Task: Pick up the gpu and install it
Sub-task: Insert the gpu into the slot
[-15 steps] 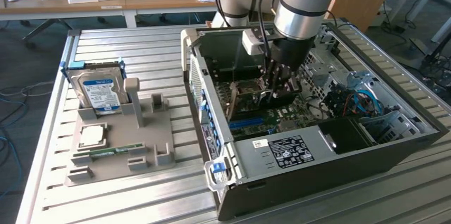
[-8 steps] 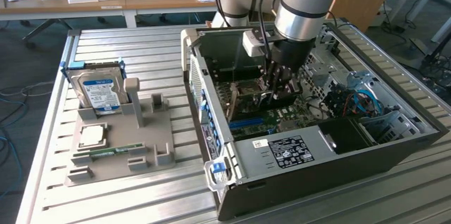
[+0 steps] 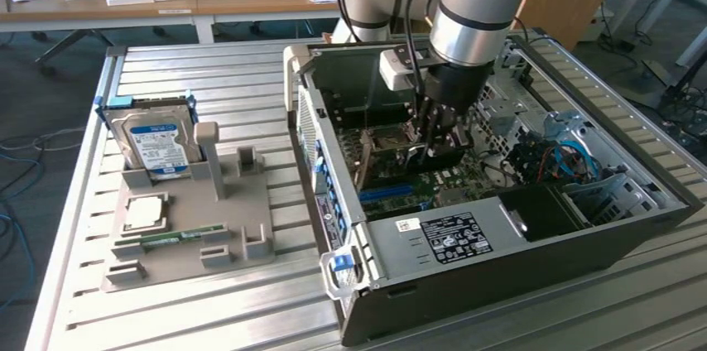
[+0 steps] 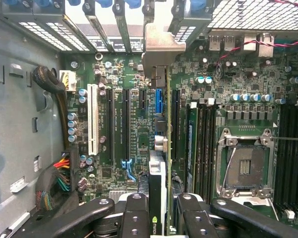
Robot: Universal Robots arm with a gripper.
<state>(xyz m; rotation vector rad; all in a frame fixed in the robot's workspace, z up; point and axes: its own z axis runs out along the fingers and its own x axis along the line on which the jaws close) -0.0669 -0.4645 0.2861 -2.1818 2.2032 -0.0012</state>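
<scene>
- exterior view: the tool [image 3: 440, 142] hangs inside the open computer case [image 3: 486, 264], with the gpu [image 3: 440, 161] at its tips, just above the motherboard [image 3: 387, 194]. the case lies on a slatted metal bench [image 3: 221, 78], with wooden desks behind.
- wrist view: the tool's narrowly parted fingers [image 4: 135, 215] clamp the gpu edge-on, upright among the slots.

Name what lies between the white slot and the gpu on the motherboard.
In the wrist view, black expansion slots and a short blue slot lie between the white slot and the gpu, which the gripper grips edge-on.
</scene>
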